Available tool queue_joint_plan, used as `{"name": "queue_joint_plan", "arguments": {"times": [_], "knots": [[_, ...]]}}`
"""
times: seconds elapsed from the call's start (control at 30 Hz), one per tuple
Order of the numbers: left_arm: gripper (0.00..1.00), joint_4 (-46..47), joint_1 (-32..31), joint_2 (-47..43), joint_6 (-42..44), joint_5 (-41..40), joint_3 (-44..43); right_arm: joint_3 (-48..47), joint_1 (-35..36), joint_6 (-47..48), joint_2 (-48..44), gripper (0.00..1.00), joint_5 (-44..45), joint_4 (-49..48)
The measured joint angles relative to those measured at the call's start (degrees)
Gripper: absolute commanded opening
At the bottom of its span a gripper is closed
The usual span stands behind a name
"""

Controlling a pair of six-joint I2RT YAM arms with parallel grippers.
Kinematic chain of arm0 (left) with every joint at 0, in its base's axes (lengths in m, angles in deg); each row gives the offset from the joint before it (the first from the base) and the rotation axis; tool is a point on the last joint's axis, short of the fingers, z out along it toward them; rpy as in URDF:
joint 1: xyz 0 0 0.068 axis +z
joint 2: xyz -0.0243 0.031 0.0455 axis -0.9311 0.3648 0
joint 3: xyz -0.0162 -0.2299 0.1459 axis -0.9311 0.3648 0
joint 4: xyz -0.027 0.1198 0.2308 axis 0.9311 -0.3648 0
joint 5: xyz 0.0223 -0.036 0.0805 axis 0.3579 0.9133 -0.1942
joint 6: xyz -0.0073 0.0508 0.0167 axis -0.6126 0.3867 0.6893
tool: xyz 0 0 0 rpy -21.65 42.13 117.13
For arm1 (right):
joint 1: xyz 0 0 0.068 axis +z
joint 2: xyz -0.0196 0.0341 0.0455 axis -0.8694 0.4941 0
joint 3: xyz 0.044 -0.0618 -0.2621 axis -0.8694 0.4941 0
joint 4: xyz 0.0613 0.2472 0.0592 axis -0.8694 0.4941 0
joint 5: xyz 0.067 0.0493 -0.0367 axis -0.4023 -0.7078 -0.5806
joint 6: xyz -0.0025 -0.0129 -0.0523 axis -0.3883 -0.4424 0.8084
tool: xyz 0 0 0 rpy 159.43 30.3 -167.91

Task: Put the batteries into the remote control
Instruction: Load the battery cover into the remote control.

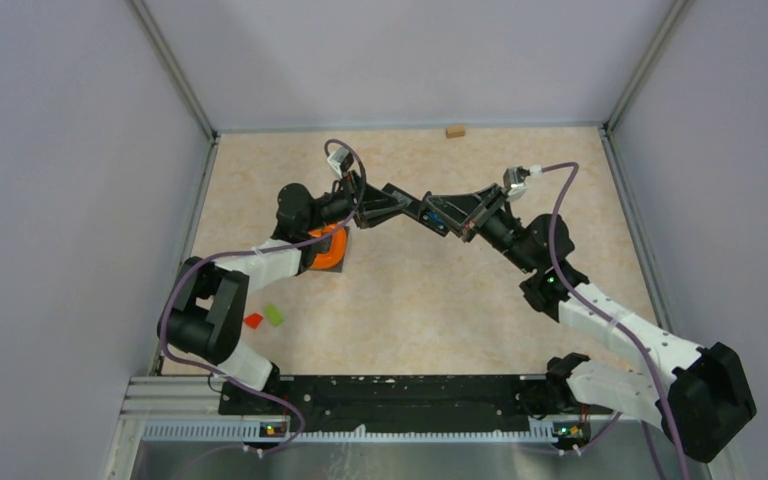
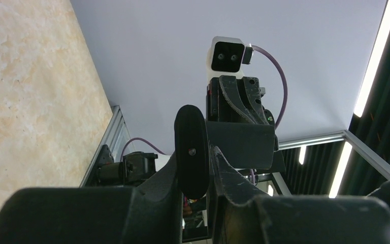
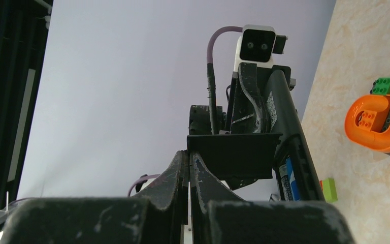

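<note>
Evidently my left gripper point(image 2: 195, 168) was clamped nearly shut on the remote control point(image 3: 297, 147), batteries point(image 3: 287, 179) lying exposed in it just ahead of the fully closed right gripper point(image 3: 189, 162), whose hold I couldn't make out, so I feared any tilt or nudge would spill them onto the surface point(image 1: 410, 310) below.

left end effector point(image 2: 196, 170) clamping remote control point(image 2: 192, 134)
</note>
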Motion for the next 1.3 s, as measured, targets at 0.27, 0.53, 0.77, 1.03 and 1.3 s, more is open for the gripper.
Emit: {"name": "queue_joint_plan", "arguments": {"times": [0.27, 0.53, 0.77, 1.03, 1.3], "knots": [[0.0, 0.5, 0.0, 0.0, -1.0, 0.0, 0.1, 1.5, 0.0, -1.0, -2.0, 0.0, 2.1, 0.7], [0.0, 2.7, 0.0, 0.0, -3.2, -0.3, 0.1, 1.8, 0.1, -2.1, -3.5, 0.0, 3.6, 1.7], [0.0, 3.2, 0.1, 0.1, -4.7, -0.5, 0.1, 2.7, 0.5, -2.6, -3.4, 0.0, 4.3, 0.1], [0.0, 3.2, 0.4, 0.1, -5.4, -0.6, 0.2, 5.0, 1.6, -2.6, -3.7, 0.05, 6.6, -3.0], [0.0, 3.8, 0.6, 0.5, -6.4, -1.5, 0.3, 6.3, 1.7, -2.4, -5.9, 0.11, 8.3, -0.8]]}}
